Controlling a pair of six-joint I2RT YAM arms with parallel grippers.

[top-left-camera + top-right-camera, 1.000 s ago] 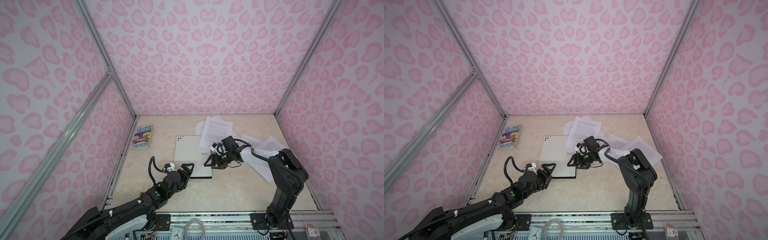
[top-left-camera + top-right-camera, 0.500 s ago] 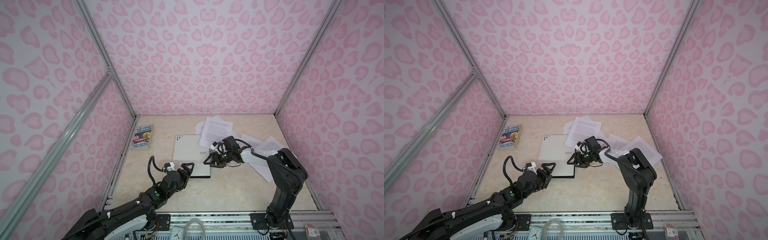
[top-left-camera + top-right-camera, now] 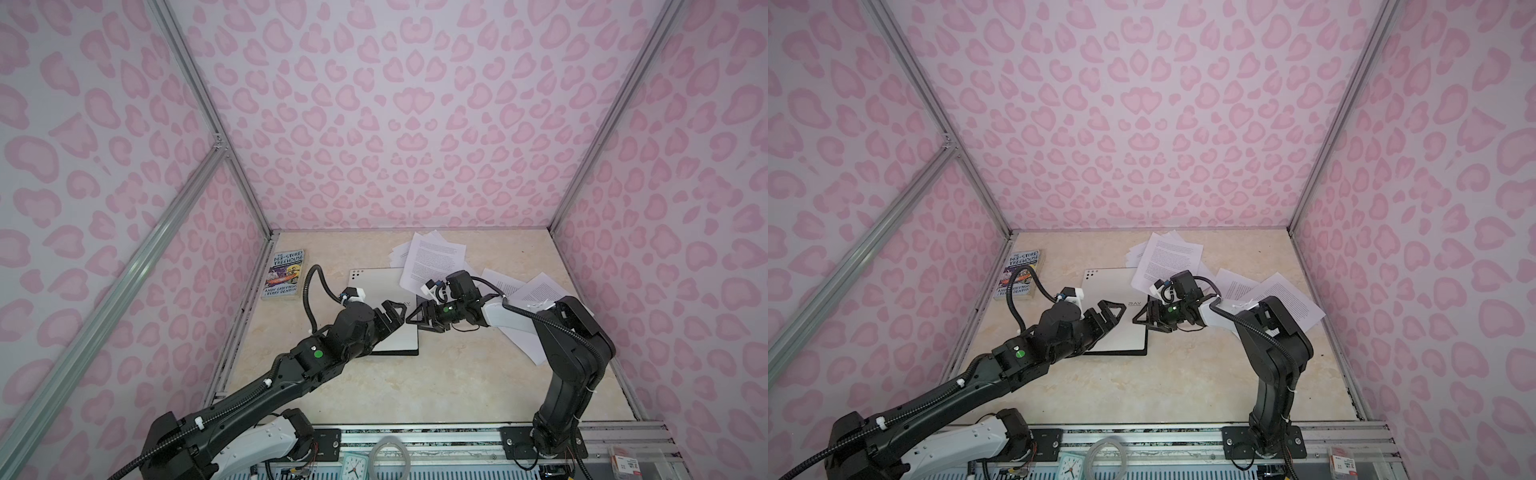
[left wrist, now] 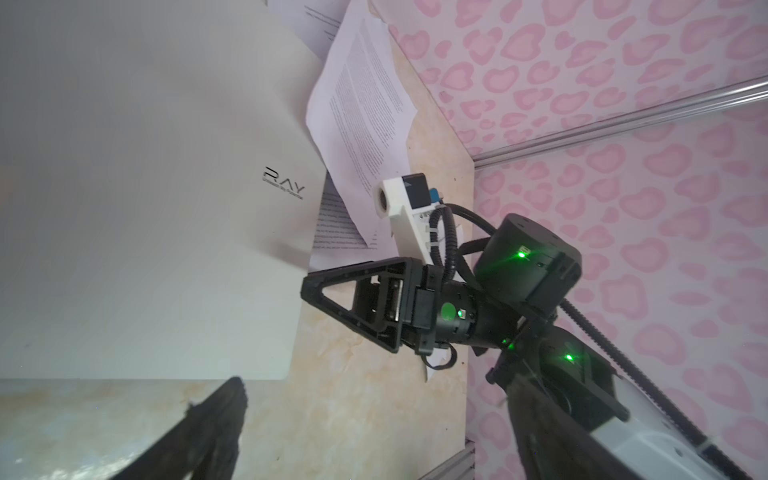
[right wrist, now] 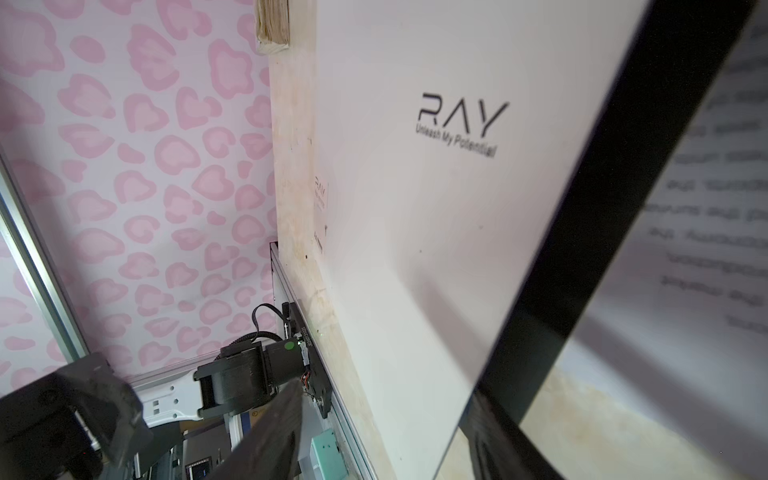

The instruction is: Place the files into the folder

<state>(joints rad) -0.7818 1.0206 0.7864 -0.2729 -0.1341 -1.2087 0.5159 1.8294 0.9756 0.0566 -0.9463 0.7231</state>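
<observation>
Hovering over the folder, left gripper gapes wide; right gripper, jaws parted, seemingly props its cover edge

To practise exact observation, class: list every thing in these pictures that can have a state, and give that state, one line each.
folder: looks shut, lying flat, RAY cover up.
files: loose, scattered behind and right of the folder, none inside it.
book: closed, lying cover up.
left gripper: open, empty, over the folder.
right gripper: open, jaws at the folder's right edge.
</observation>
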